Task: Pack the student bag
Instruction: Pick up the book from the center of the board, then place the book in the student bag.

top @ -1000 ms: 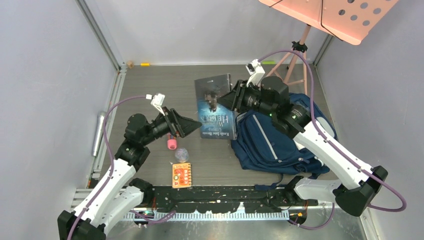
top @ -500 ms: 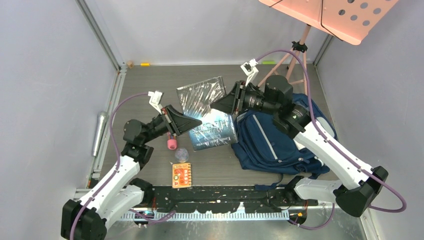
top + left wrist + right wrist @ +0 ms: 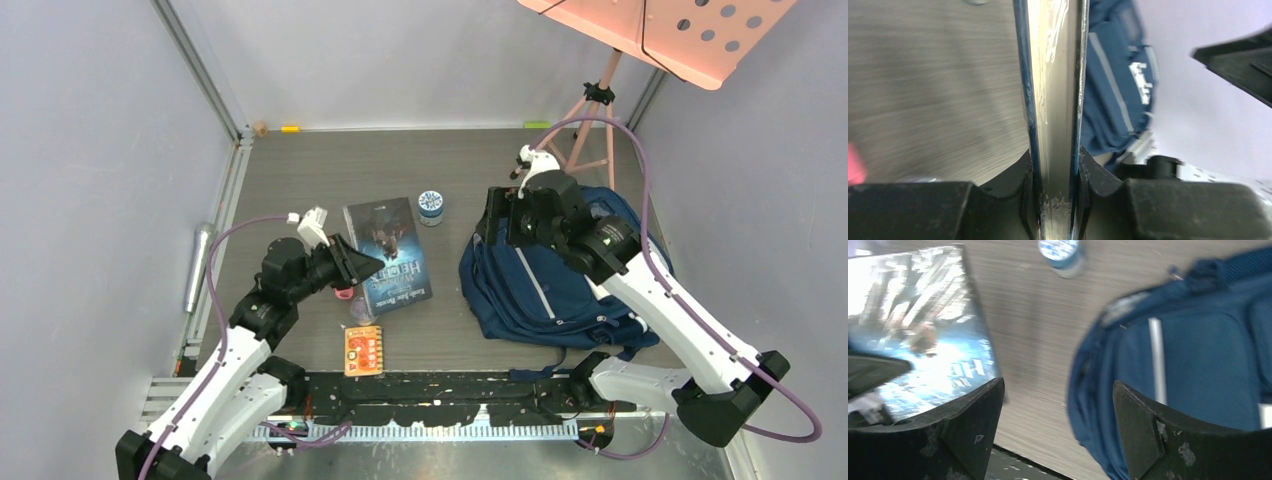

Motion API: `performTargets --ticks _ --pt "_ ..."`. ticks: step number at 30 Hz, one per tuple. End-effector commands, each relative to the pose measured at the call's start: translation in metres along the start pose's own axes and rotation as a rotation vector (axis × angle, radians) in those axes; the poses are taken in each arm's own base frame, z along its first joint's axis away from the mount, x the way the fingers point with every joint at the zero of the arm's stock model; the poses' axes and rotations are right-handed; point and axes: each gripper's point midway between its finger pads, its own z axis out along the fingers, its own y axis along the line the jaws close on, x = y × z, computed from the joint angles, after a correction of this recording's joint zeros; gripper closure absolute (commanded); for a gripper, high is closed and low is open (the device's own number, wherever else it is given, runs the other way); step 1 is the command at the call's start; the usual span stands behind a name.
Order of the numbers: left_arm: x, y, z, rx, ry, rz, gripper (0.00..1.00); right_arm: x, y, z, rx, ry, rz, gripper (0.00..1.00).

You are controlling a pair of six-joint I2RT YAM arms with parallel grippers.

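Item: student bag [image 3: 560, 285], navy fabric with pale stripes, lying slumped on the right side of the table [image 3: 300, 180]. The right gripper [image 3: 1058, 405] hangs over its left edge, jaws wide and empty. Handling, as judged: soft, floppy, bulky, and likely to fold if pinched mid-panel. Best hold: a firm seam, the opening's rim or a strap. The left gripper [image 3: 1055, 170] is clamped on the edge of a book [image 3: 388, 255], left of the bag.
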Motion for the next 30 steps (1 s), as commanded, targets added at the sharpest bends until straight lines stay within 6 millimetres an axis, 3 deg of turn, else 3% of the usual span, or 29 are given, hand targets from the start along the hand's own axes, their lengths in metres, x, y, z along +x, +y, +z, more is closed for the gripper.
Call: performTargets --ticks 1,6,14,21,25,30 --pt "-0.025 0.018 -0.014 -0.191 -0.082 0.063 1.00 0.043 -0.074 -0.007 0.374 0.150 -0.096 0.15" --pt "-0.014 0.029 -0.006 -0.214 -0.042 -0.001 1.00 0.082 -0.090 0.007 0.508 0.289 -0.203 0.16" --pt "-0.008 0.028 -0.001 -0.198 -0.006 -0.020 1.00 0.123 -0.095 0.042 0.568 0.420 -0.317 0.20" --pt "-0.006 0.022 -0.002 -0.175 0.013 -0.016 1.00 0.150 -0.107 0.067 0.625 0.495 -0.353 0.33" --pt "-0.004 0.019 -0.001 -0.163 0.056 0.027 1.00 0.153 -0.124 0.070 0.726 0.496 -0.392 0.46" --pt "0.007 0.008 0.005 -0.094 0.167 0.067 1.00 0.134 -0.138 0.063 0.852 0.458 -0.457 0.86"
